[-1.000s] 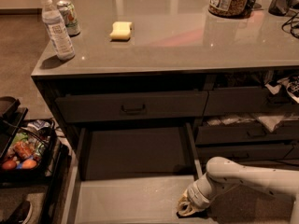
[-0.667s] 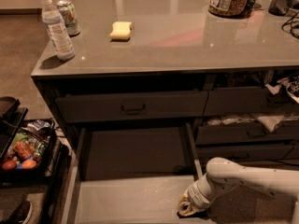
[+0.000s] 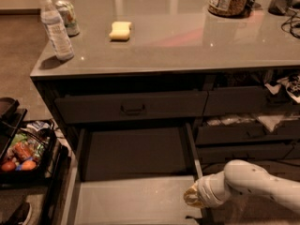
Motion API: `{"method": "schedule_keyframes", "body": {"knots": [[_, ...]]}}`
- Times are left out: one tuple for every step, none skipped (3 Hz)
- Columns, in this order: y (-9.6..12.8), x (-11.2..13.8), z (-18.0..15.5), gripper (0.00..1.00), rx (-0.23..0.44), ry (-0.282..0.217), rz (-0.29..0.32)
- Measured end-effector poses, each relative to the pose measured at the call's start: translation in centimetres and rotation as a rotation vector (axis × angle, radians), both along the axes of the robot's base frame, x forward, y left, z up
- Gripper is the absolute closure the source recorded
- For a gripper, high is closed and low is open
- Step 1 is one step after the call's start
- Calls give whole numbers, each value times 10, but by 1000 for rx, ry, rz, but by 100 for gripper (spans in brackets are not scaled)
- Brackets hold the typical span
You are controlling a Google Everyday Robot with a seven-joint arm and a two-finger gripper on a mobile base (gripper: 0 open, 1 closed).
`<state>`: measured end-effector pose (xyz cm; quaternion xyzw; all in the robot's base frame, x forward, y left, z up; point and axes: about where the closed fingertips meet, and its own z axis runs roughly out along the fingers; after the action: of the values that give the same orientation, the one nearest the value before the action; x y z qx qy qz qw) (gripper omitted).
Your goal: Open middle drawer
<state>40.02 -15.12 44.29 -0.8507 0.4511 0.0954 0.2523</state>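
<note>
White robot arm (image 3: pixel 262 185) reaching in low from the right, forearm angled down-left, gripper (image 3: pixel 193 197) at right wall of the middle drawer (image 3: pixel 131 201), grip state can't tell, drawer standing well out below shut top drawer (image 3: pixel 131 108), bottle (image 3: pixel 55 29) & sponge (image 3: pixel 120 30) on counter (image 3: pixel 187 43).

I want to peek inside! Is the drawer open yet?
Looks done: the middle drawer is pulled far out, pale floor showing. In hand: the gripper sits by its right wall, low at the front. Left: probably only backing the arm away.
</note>
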Motion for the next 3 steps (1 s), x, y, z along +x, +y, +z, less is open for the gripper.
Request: {"method": "schedule_keyframes", "body": {"knots": [[-4, 6, 46, 100, 20, -207, 8], [16, 25, 75, 100, 114, -467, -21], [37, 29, 90, 100, 247, -658, -58]]}}
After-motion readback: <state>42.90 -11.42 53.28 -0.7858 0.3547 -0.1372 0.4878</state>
